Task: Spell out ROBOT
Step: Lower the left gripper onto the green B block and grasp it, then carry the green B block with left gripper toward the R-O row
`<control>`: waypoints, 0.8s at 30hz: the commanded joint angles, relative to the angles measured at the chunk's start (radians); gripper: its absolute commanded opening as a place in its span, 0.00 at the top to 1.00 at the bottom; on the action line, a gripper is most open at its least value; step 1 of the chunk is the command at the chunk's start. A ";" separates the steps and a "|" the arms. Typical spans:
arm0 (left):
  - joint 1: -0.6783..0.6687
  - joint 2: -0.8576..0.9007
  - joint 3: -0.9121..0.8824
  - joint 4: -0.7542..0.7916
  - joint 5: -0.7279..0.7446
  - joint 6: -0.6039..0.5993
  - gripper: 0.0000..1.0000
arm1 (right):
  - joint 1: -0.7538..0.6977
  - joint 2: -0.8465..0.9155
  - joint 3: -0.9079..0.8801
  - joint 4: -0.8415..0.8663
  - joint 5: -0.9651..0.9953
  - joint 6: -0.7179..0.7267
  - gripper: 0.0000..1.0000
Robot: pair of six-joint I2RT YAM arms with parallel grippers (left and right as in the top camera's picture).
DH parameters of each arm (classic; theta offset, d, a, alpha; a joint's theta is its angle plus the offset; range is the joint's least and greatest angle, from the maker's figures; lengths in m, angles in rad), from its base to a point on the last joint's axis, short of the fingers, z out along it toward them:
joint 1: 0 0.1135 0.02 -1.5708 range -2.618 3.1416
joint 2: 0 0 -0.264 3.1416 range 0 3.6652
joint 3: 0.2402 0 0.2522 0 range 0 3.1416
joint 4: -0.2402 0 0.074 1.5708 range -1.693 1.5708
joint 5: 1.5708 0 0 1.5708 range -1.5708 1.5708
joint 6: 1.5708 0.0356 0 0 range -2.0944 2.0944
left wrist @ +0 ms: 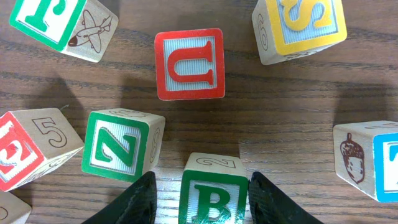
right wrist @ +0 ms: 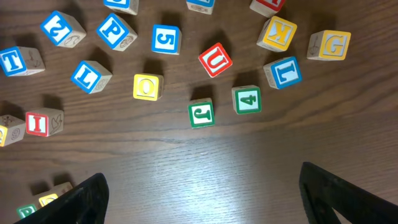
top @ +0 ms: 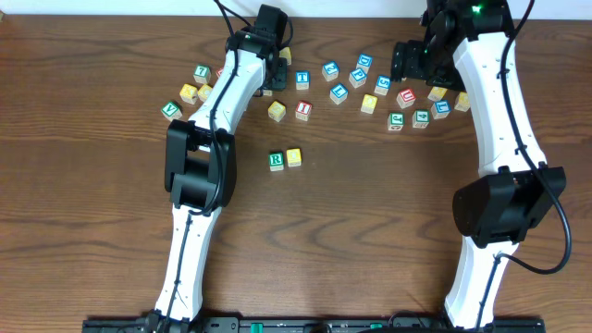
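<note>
The green R cube (top: 276, 160) and a yellow cube (top: 294, 157) stand side by side mid-table, touching. My left gripper (left wrist: 208, 205) is at the back of the table (top: 273, 69). Its jaws straddle the green B cube (left wrist: 213, 196); bare wood shows between the left finger (left wrist: 140, 202) and the cube, and the right finger (left wrist: 273, 202) is close against it. The blue T cube (right wrist: 15, 61) lies just right of that gripper (left wrist: 385, 168). A yellow O cube (right wrist: 148, 86) sits among the loose cubes. My right gripper (right wrist: 199, 193) hangs open over bare wood, holding nothing.
Around the B stand a green Z (left wrist: 121, 146), a red U (left wrist: 189, 64), a yellow S (left wrist: 301, 25) and a red cube (left wrist: 31, 149). Several more loose cubes crowd the back right, such as a green J (right wrist: 201, 114) and a green 4 (right wrist: 247, 100).
</note>
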 commanded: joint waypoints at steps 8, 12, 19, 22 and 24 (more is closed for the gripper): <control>0.003 0.024 -0.010 -0.003 -0.016 0.013 0.62 | -0.009 0.006 0.013 0.005 0.016 -0.012 0.06; 0.003 0.028 -0.022 -0.008 -0.016 0.013 0.57 | -0.009 0.006 0.013 0.004 0.016 -0.012 0.06; 0.003 0.028 -0.036 -0.011 -0.016 0.013 0.56 | -0.009 0.006 0.013 0.005 0.015 -0.012 0.05; 0.003 0.028 -0.036 -0.013 -0.016 0.009 0.56 | -0.009 0.006 0.013 0.005 0.015 -0.012 0.06; 0.003 0.029 -0.037 -0.016 -0.016 0.010 0.56 | -0.009 0.006 0.013 0.005 0.015 -0.012 0.05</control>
